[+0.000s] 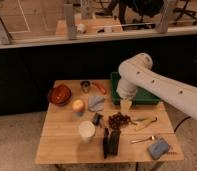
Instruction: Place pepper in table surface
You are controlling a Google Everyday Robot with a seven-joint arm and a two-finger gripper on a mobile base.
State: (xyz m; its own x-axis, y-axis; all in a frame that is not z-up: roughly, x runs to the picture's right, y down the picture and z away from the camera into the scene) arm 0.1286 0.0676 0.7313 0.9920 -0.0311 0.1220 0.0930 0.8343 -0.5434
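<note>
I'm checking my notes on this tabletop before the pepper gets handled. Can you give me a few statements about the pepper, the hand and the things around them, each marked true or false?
1. The pepper lies inside the green bin. False: it lies on the table surface, between the bin and the small metal cup.
2. The hand hangs over the table just in front of the green bin, above the grapes. True.
3. The hand is gripping the pepper. False: the hand is open and empty, and the pepper lies apart from it.
4. The apple sits beside the grey cloth. True.
</note>
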